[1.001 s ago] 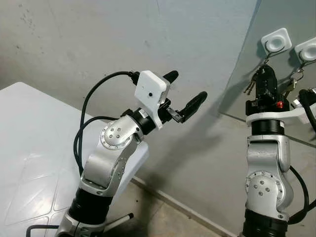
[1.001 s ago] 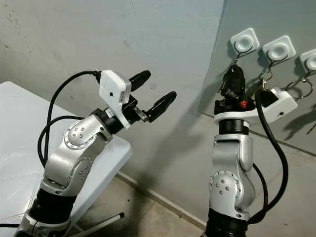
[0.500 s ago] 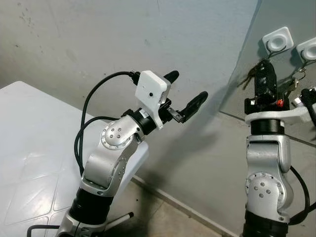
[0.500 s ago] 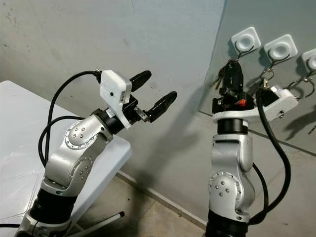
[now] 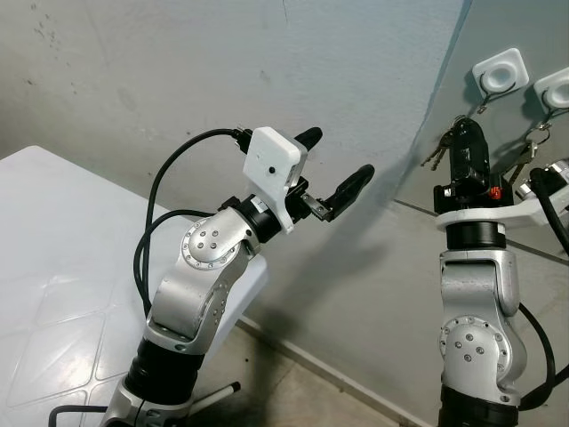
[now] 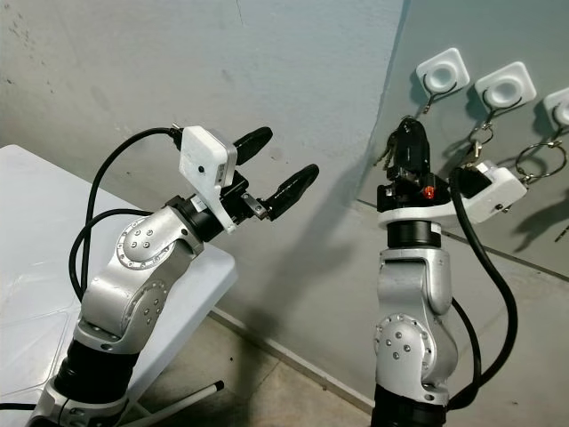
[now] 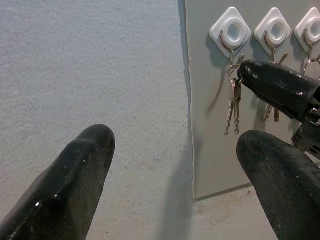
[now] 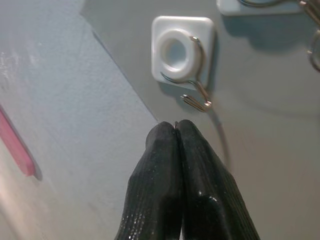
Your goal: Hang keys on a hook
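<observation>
Keys (image 5: 436, 153), partly hidden, hang from the clenched right claw (image 8: 176, 131) below the hook (image 8: 192, 85).

Bare utility corner, possibly of a home; the exact room cannot be told. Rough grey plastered wall (image 5: 178, 80) across the upper frame, white folding bench (image 5: 62, 258) at lower left, concrete floor (image 5: 293, 391) below, and white adhesive hooks (image 6: 442, 69) on a grey panel (image 6: 524, 187) at upper right.

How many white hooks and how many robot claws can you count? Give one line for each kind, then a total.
Hooks: 3
Claws: 2
Total: 5
</observation>
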